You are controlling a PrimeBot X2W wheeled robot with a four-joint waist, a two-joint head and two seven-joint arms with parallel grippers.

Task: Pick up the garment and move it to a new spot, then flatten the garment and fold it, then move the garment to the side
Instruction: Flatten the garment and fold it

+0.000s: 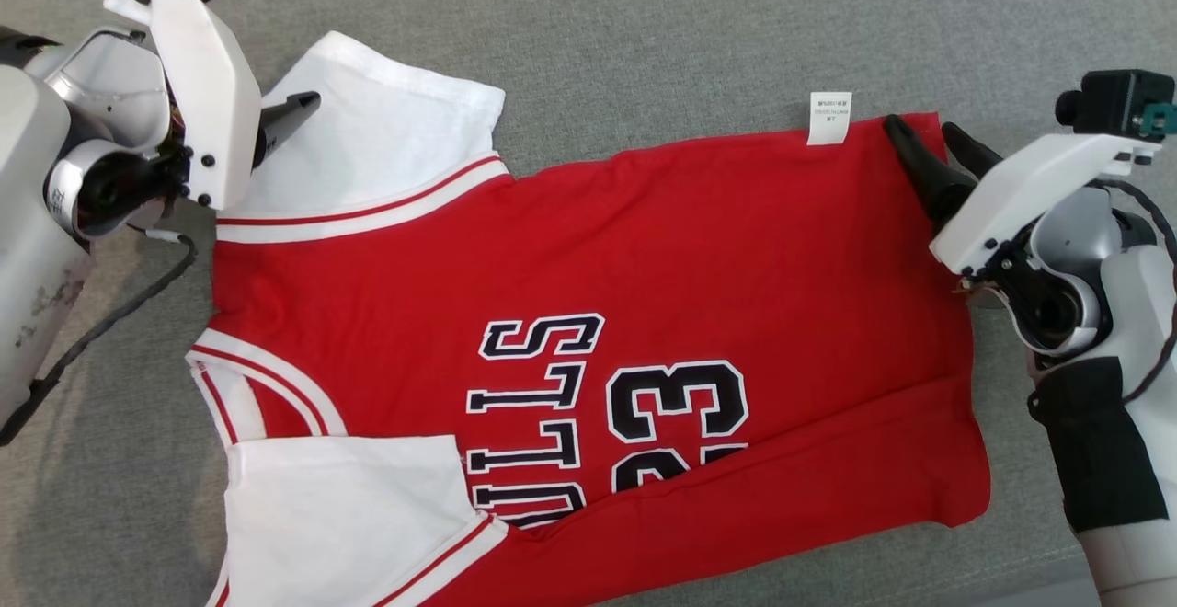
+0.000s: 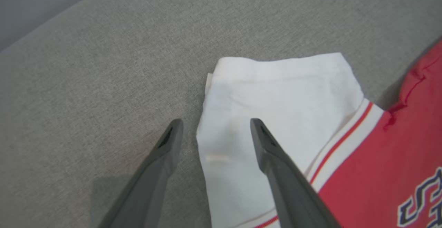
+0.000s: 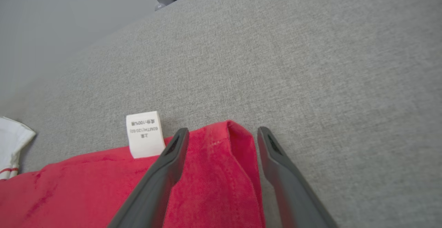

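My left fingers (image 2: pixel 259 134) are spread wide and hold nothing, straddling the outer edge of the white sleeve (image 2: pixel 283 93). My right fingers (image 3: pixel 179 141) are released too, one on each side of the red hem corner beside the label (image 3: pixel 145 134). The jersey (image 1: pixel 736 248) lies flat, print up, on the grey surface (image 1: pixel 644 37).

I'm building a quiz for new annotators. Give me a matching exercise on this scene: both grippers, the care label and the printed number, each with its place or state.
1 left gripper
2 right gripper
3 care label
4 number 23

a black print on the jersey
b open, astride the red hem corner
c open, astride the white sleeve edge
d white, poking out past the far red edge

Pairs: 1-c, 2-b, 3-d, 4-a
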